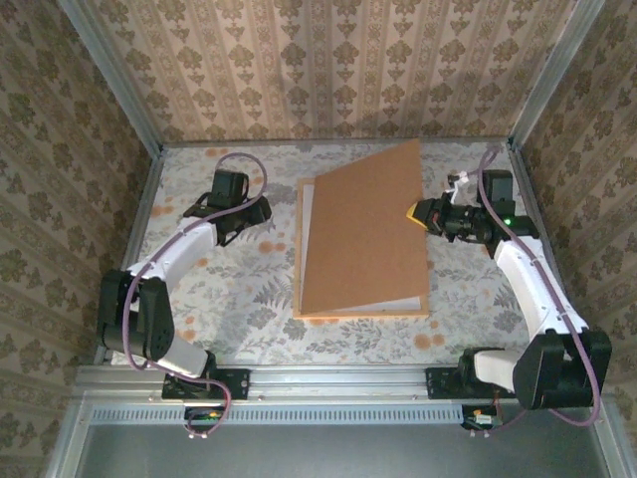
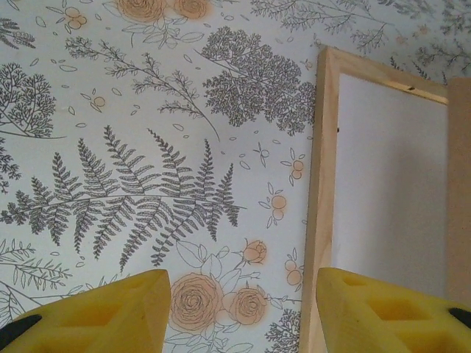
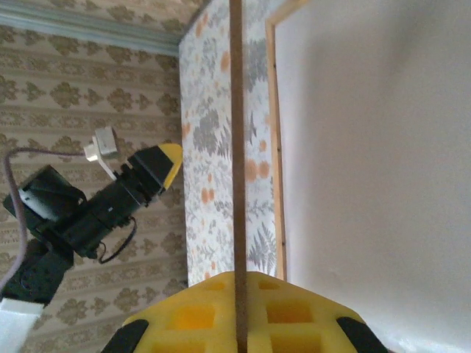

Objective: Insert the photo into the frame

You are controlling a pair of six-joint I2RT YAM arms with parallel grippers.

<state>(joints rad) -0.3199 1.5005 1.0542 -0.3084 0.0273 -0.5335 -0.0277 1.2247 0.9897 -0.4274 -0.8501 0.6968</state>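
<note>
While right hand (image 3: 239, 298) pinches the tilted backing board (image 1: 363, 234), lower it squarely into frame (image 2: 321, 184); left hand (image 2: 243, 305) open, empty.

From above I see the frame (image 1: 299, 261) lying mid-table (image 1: 224, 304), its brown backing board (image 1: 363, 234) tilted up off it with my right gripper (image 1: 416, 212) pinching the board's right edge, a white sheet (image 1: 308, 224) showing underneath, and my left gripper (image 1: 261, 212) near the frame's far-left corner.
</note>
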